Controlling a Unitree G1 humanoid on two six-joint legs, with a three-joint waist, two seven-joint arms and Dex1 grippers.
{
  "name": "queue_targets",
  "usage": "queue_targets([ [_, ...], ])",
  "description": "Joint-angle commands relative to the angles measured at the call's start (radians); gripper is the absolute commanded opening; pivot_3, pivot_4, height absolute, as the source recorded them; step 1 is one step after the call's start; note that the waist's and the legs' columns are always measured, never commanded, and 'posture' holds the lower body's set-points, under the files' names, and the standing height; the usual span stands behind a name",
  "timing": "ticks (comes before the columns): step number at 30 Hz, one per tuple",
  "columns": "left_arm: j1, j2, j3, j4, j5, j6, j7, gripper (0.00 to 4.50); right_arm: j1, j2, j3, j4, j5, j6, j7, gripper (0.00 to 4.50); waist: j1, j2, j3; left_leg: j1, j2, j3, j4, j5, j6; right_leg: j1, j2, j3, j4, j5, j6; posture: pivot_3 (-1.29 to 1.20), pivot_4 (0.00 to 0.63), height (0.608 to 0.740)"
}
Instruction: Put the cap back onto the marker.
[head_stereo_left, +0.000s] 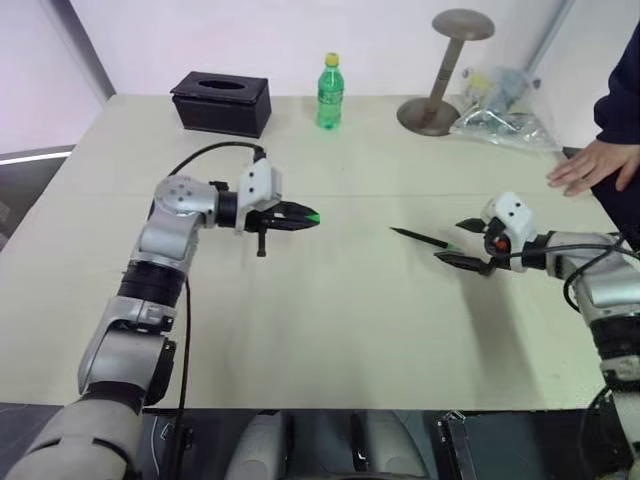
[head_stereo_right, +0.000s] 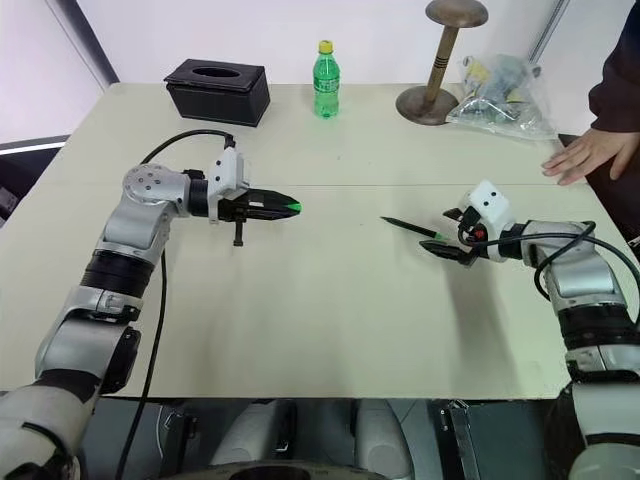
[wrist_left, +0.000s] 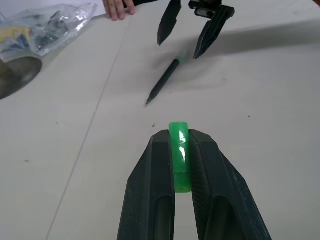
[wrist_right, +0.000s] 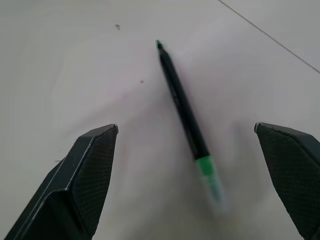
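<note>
Green cap (wrist_left: 179, 155) sits pinched in the left hand (head_stereo_left: 300, 216); the marker (wrist_right: 185, 112) lies lengthwise between the right hand's (head_stereo_right: 452, 235) wide-spread fingers.

Even, bright overhead light falls across the pale table (head_stereo_left: 330, 300); shadows beneath both arms are soft and faint; a small glare streaks the cap (wrist_left: 179, 150); the marker (wrist_right: 184, 112) blurs toward its green end in the right wrist view.
</note>
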Motion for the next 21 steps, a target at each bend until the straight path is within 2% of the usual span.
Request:
queue_targets([
  [1, 0.021, 0.026, 0.028, -0.078, -0.027, 0.024, 0.023, 0.06, -0.053, 0.013, -0.001, 0.069, -0.037, -0.055, 0.036, 4.5, 0.0, 0.0, 0.0, 0.0, 0.0, 0.0, 0.0, 0.0, 0.0, 0.0, 0.0, 0.0, 0.0, 0.0, 0.0, 0.0, 0.15, 0.74],
  [13, 0.071, 0.067, 0.028, -0.172, -0.048, 0.072, 0.073, 0.06, -0.168, 0.086, 0.012, 0.334, -0.141, -0.188, 0.082, 4.5, -0.001, 0.001, 0.0, 0.0, 0.0, 0.001, 0.0, 0.0, 0.0, -0.001, 0.0, 0.001, 0.0, 0.0, 0.0, 0.0, 0.15, 0.74],
  [21, 0.077, 0.076, 0.023, -0.182, -0.054, 0.077, 0.085, 0.06, -0.172, 0.096, 0.008, 0.385, -0.157, -0.212, 0.101, 4.5, -0.001, 0.001, 0.0, 0.0, 0.0, 0.001, 0.0, 0.0, 0.0, -0.001, 0.0, 0.002, 0.001, 0.0, 0.0, 0.0, 0.15, 0.74],
])
